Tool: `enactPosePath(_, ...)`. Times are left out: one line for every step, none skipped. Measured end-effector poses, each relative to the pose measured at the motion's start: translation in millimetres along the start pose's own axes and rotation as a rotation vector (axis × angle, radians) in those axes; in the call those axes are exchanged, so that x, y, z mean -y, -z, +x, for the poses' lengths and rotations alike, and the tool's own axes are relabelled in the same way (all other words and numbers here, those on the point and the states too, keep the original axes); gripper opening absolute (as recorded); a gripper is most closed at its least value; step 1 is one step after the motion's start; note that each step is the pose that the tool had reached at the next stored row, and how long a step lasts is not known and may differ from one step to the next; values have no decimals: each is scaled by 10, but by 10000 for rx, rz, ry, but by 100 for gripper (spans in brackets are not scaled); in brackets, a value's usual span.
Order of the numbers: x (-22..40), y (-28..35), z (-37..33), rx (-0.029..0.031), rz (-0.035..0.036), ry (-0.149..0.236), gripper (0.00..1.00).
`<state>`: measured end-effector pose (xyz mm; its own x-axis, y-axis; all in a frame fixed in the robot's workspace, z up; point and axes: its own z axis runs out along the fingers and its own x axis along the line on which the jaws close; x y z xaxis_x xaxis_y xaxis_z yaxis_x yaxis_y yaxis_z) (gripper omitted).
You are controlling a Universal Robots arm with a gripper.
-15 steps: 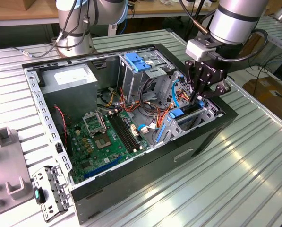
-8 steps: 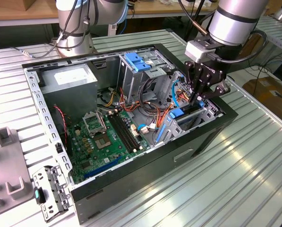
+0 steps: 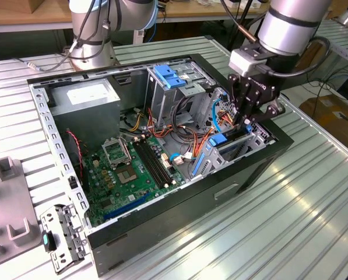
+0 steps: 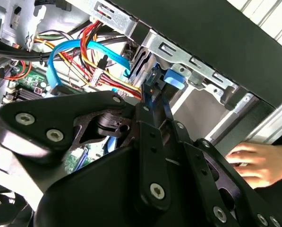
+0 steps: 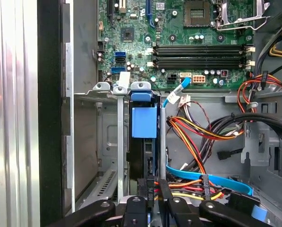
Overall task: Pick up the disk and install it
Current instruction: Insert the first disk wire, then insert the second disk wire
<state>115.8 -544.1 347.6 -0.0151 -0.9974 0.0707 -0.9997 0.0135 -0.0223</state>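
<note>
Pinching the disk point(image 5: 144, 142) in the closed hand point(image 5: 152, 201), risking jamming against the bay point(image 5: 107, 90) rails or snagging cables point(image 5: 202, 135).

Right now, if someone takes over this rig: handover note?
Gripper: shut on the disk, at the drive cage on the exterior view's right.
Disk: on edge, slid into a cage slot, blue rail end showing.
Done: disk picked up and in the slot.
Left: not released; cannot tell if it is fully seated.
Caution: a person's hand is at the table beside the case.
</note>
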Motion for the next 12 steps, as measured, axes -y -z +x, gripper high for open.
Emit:
enactPosePath(2, 74, 5, 3, 0, 0, 24)
enactPosePath(2, 96, 7, -1, 0, 0, 24)
enactPosePath(2, 95, 6, 3, 0, 0, 24)
enactPosePath(2, 96, 7, 2, 0, 0, 23)
enactPosePath(2, 98, 7, 1, 0, 0, 11)
enactPosePath(2, 98, 7, 1, 0, 0, 11)
enactPosePath(2, 99, 7, 1, 0, 0, 11)
enactPosePath(2, 100, 7, 0, 0, 0, 11)
enactPosePath(2, 101, 7, 1, 0, 0, 11)
enactPosePath(2, 102, 7, 1, 0, 0, 11)
enactPosePath(3, 106, 7, 1, 0, 0, 11)
enactPosePath(3, 111, 8, 1, 0, 0, 11)
